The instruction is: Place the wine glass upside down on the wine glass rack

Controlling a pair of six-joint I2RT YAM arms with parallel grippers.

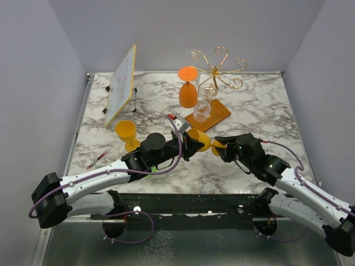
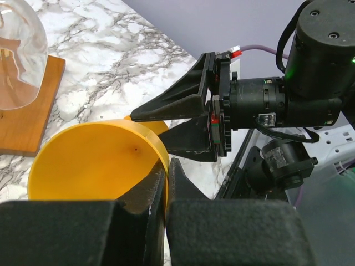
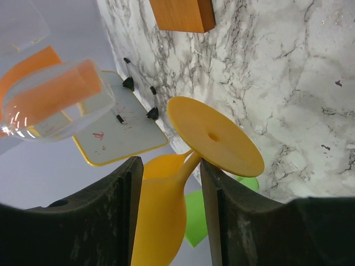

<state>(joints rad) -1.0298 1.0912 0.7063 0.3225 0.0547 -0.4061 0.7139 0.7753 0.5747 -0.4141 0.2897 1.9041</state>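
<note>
Marbled tabletop [image 1: 260,111], mid-frame: yellow wine glass [image 1: 202,138] held sideways, left gripper [image 1: 193,143] pinching its bowl rim, right gripper [image 1: 218,143] spread astride the stem (not clamped yet), so squeeze firmly before inverting toward the upper-centre wine glass rack [image 1: 217,68].

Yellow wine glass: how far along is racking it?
Done: the yellow wine glass is picked up, held sideways. In hand: left fingers pinch its rim; right fingers straddle the stem, not closed. Left: invert it, hang it on the wine glass rack.
</note>
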